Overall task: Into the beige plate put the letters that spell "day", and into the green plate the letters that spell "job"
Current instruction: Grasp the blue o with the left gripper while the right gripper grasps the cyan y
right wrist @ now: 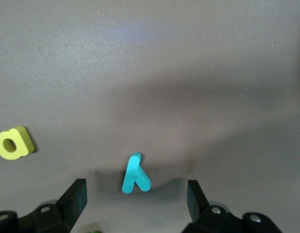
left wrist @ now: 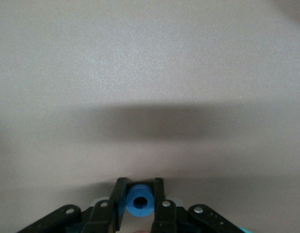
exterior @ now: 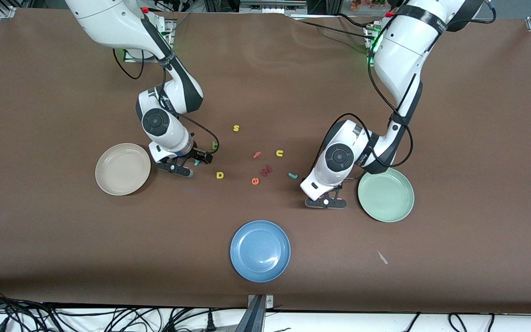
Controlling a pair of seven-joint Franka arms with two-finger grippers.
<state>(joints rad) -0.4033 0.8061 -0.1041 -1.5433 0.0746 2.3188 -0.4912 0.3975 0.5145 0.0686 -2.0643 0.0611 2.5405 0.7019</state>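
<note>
Only the left wrist view shows the left gripper [left wrist: 140,194] clenched on the blue ring [left wrist: 140,203], beside the green plate [exterior: 386,195]. The right wrist view shows the right gripper [right wrist: 135,194] spread wide around the teal y [right wrist: 135,174] near the yellow a [right wrist: 13,142]. The green, beige plate [exterior: 123,169] and blue plate [exterior: 260,250] hold nothing.

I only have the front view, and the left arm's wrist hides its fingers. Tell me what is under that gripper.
Observer: The left gripper is down at the table and shut on the blue "o", with one finger on each side of the ring.
Operator: Good. Now report the right gripper's fingers.
Observer: The right gripper is open. The teal "y" lies flat on the table between its fingers, with a gap on both sides, so nothing grips it yet.
</note>
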